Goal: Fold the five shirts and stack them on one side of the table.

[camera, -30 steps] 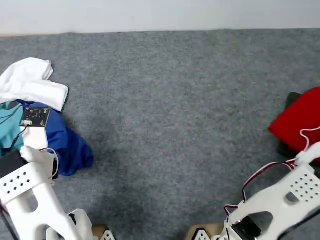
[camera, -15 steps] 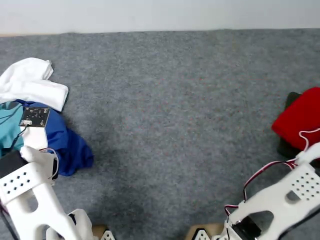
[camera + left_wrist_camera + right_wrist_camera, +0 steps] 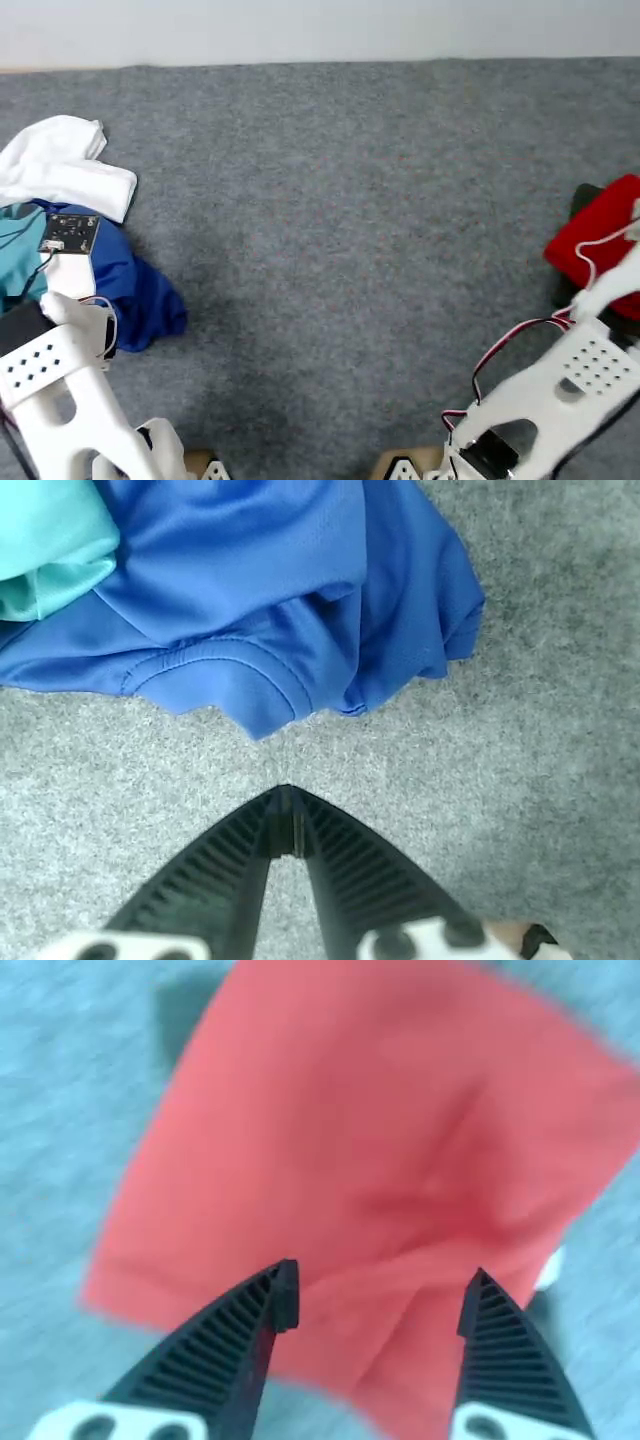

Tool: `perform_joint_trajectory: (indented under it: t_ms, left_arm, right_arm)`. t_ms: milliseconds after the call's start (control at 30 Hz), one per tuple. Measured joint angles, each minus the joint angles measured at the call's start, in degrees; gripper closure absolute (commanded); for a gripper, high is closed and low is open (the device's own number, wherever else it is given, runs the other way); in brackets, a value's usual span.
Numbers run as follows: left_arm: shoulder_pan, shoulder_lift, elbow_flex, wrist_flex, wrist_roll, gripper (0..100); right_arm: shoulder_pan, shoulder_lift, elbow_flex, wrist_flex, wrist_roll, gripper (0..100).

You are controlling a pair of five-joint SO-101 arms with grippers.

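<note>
While the right fingers (image 3: 245,1345) gape, red shirt (image 3: 380,1140) beneath and between them

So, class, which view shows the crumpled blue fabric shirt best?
The left wrist view: the crumpled blue fabric shirt lies close, folds and hem plain. In the high view the left arm partly covers the shirt.

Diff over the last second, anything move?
The right arm shifted slightly up and left in the high view, covering more of the red shirt. The right gripper is open above it, gripping nothing. The left arm, blue shirt, white shirt and teal shirt stayed put.
</note>
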Motion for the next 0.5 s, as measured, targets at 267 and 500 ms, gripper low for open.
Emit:
perform_joint_trajectory:
  t_ms: [267, 500]
  left_arm:
    - [0.0, 0.0, 0.0, 0.0, 0.0, 100]
    - [0.0, 0.0, 0.0, -0.1, 0.0, 100]
  right_arm:
    - [-1.7, -1.1, -1.1, 9.1, -9.3, 73.5]
    - [-3.3, 4.7, -1.1, 8.4, -14.5, 73.5]
